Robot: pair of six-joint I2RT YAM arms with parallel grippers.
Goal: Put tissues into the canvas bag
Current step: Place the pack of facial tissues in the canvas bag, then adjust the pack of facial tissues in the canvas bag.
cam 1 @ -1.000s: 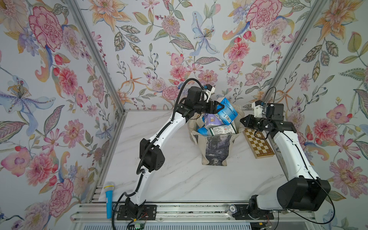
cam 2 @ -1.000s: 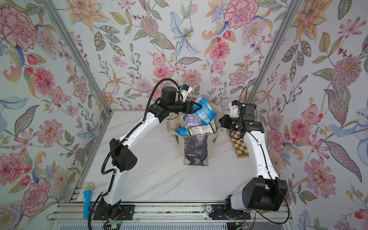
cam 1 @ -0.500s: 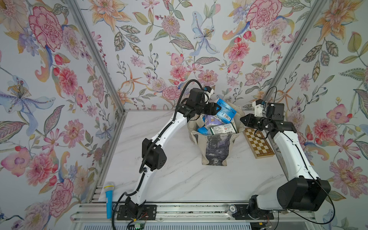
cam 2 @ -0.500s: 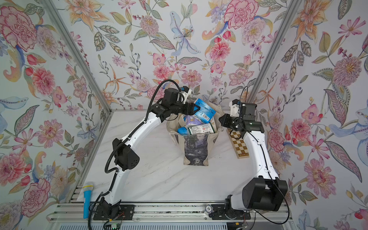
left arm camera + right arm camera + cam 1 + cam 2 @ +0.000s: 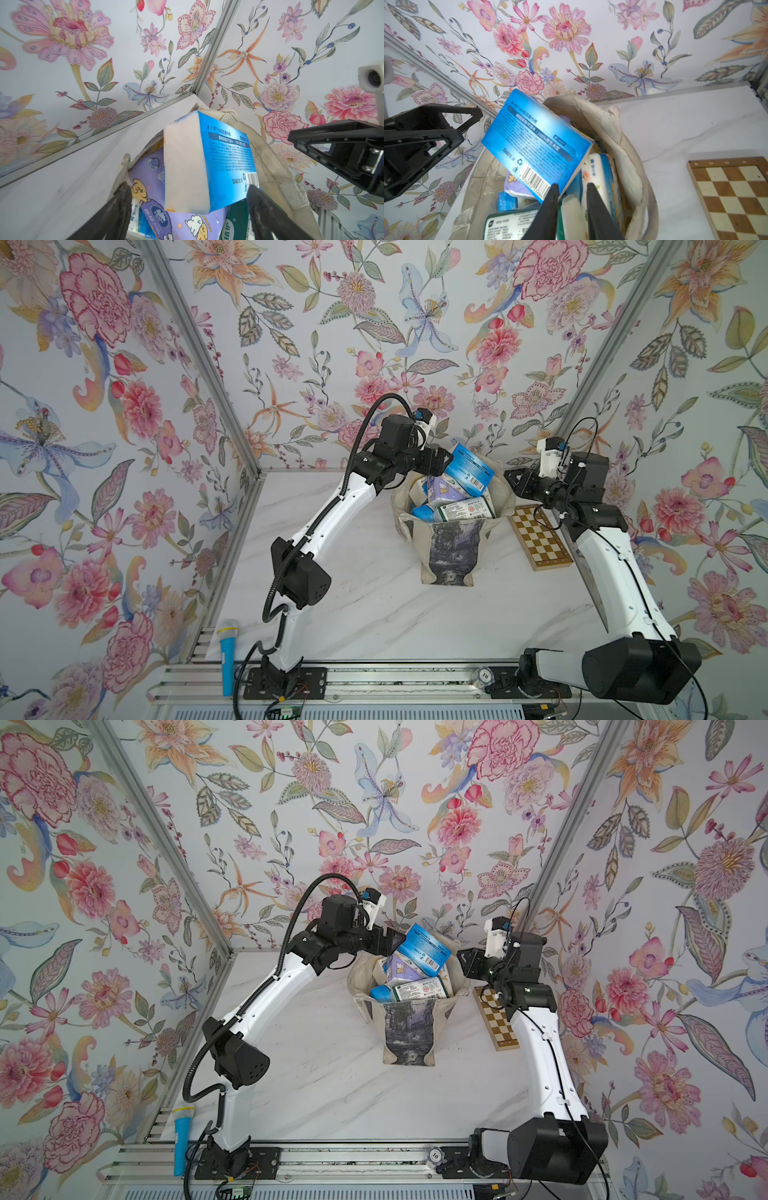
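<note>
The cream canvas bag [image 5: 451, 545] stands open at the back of the table, heaped with tissues. A blue pack [image 5: 468, 469] lies tilted on top, over a lilac pack [image 5: 441, 491] and a green-white pack [image 5: 464, 509]. My left gripper [image 5: 444, 461] hovers at the bag's left rim, open. Its fingers [image 5: 121, 204] stand wide on either side of the blue pack's [image 5: 207, 164] white end without squeezing it. At the bag's right rim my right gripper [image 5: 512, 481] is open by a narrow gap [image 5: 572, 187], above a white-ended pack [image 5: 574, 216] in the bag [image 5: 623, 145].
A wooden chessboard [image 5: 540, 537] lies right of the bag, under my right forearm. A blue toy microphone [image 5: 227, 655] rests at the front left edge. A small round chip [image 5: 484, 675] sits on the front rail. Floral walls close in on three sides.
My left jaws have spread wider and let the blue pack rest on the pile. The right jaws have parted a little. Both arms have shifted visibly.
</note>
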